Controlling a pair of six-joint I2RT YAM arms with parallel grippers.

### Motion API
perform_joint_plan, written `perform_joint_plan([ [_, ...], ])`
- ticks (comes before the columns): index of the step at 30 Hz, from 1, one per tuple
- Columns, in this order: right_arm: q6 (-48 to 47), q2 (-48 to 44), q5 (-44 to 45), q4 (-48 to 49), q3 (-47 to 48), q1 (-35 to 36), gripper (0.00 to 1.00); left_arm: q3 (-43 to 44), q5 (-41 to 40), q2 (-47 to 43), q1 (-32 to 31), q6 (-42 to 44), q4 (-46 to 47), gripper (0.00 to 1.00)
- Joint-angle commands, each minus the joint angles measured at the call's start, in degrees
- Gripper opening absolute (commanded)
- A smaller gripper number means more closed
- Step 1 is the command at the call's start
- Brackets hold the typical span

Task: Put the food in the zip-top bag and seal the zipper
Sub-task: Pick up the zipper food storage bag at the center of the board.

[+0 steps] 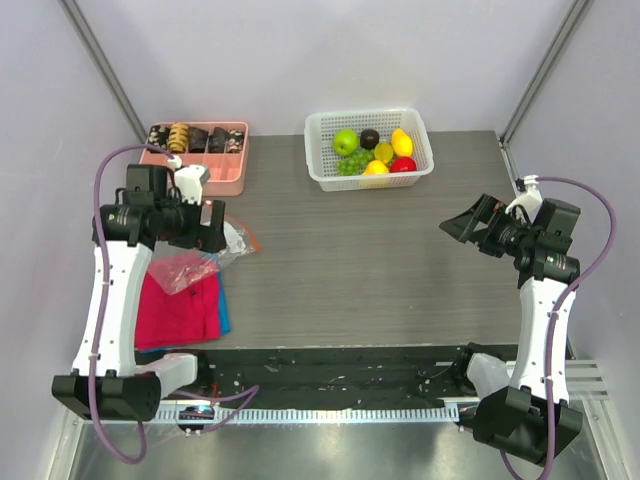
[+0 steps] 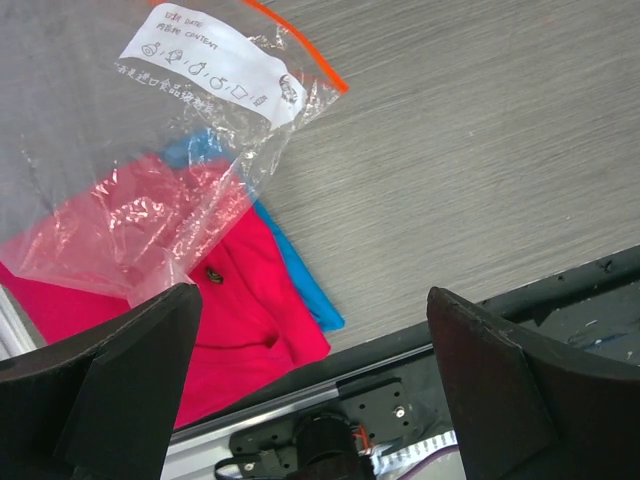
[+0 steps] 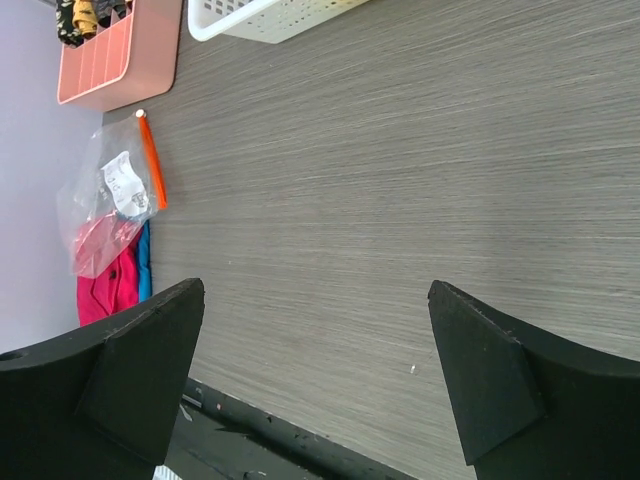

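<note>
Left gripper (image 2: 312, 300): jaws wide apart, hanging over the near-left part of the table (image 1: 380, 260) by the zip-top bag's corner; no finger touches it.
Right gripper (image 3: 315, 290): jaws spread wide too, over bare tabletop on the right, well apart from everything.
Zip-top bag (image 2: 180, 190): clear and crinkly, lying partly on the table and partly over the red-pink cloth (image 2: 250, 330), with its white label (image 2: 205, 65) face up.
Zipper (image 2: 300, 45): orange-red strip along the bag's far edge; we can't tell if it is pressed shut.
Blue cloth (image 2: 300, 280): peeks out from under the red-pink one.
White basket (image 1: 366, 114): far centre; inside we see a green apple (image 1: 345, 141), plum (image 1: 370, 138), lemons (image 1: 401, 142), red apple (image 1: 403, 165) and green grapes (image 1: 352, 164), packed together.
Pink tray (image 1: 235, 178): far left; its compartments hold brown and black rolled-up cloth pieces (image 1: 190, 137).
</note>
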Motion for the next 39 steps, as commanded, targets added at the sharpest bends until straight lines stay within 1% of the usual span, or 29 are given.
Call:
perform_joint_plan([
  [1,-0.8,0.2,-2.1,-0.4,2.8,-0.2,0.99,6.1,-1.9,3.7,-0.7,4.7,-1.1,1.0],
  [4,-0.5,0.0,-2.7,-0.3,2.6,-0.3,1.0,7.1,-7.3,6.0,-3.5,8.2,-3.1,1.0],
  [7,-0.3,-0.3,-3.8,-0.3,2.1,-0.3,1.0,5.0,-11.0,6.6,-5.1,10.7,-0.8,1.0],
  [10,-0.6,-0.2,-4.2,0.0,0.9,-0.3,1.0,3.6,-14.6,7.6,-8.3,11.8,-0.3,1.0],
  [11,-0.6,0.0,-4.1,0.0,0.8,-0.3,1.0,2.1,-19.6,8.1,-11.2,11.9,0.3,1.0],
  [14,-0.9,-0.3,-3.7,-0.4,0.6,-0.3,1.0,-0.8,-27.1,10.0,-16.3,13.5,3.6,1.0],
  [18,-1.4,-0.7,-3.4,-1.4,0.9,-0.3,1.0,-4.6,-33.0,14.1,-20.1,15.5,7.0,1.0],
  [21,-1.5,-0.7,-2.8,-1.6,1.0,-0.3,1.0,-6.4,-36.0,17.1,-22.2,16.3,10.0,1.0],
  [24,-1.6,-0.2,-2.6,-1.9,1.4,-0.3,1.0,-9.1,-39.8,19.5,-23.4,19.0,15.7,1.0],
  [25,-1.7,-0.1,-2.6,-2.0,1.5,-0.3,1.0,-10.6,-42.2,20.1,-24.0,19.8,17.7,1.0],
  [26,-1.8,0.0,-2.6,-2.0,1.7,-0.2,1.0,-11.3,-43.0,20.8,-23.9,21.2,20.5,1.0],
  [30,-1.8,0.2,-2.1,-2.2,1.7,-0.3,1.0,-12.3,-47.1,26.3,-24.0,23.0,24.9,1.0],
  [33,-2.1,0.2,-1.8,-2.3,1.8,-0.3,1.0,-13.0,-47.5,28.1,-23.8,24.3,27.2,1.0],
  [36,-2.3,0.4,-1.6,-2.7,2.0,-0.3,1.0,-12.0,-45.8,30.1,-23.7,24.7,26.7,0.9],
  [37,-2.2,0.8,-1.8,-2.7,2.1,-0.3,1.0,-11.5,-45.4,31.0,-23.7,24.6,26.2,0.84],
  [39,-2.1,1.4,-2.1,-2.8,2.2,-0.3,1.0,-10.2,-43.8,31.6,-23.7,24.8,24.5,0.74],
])
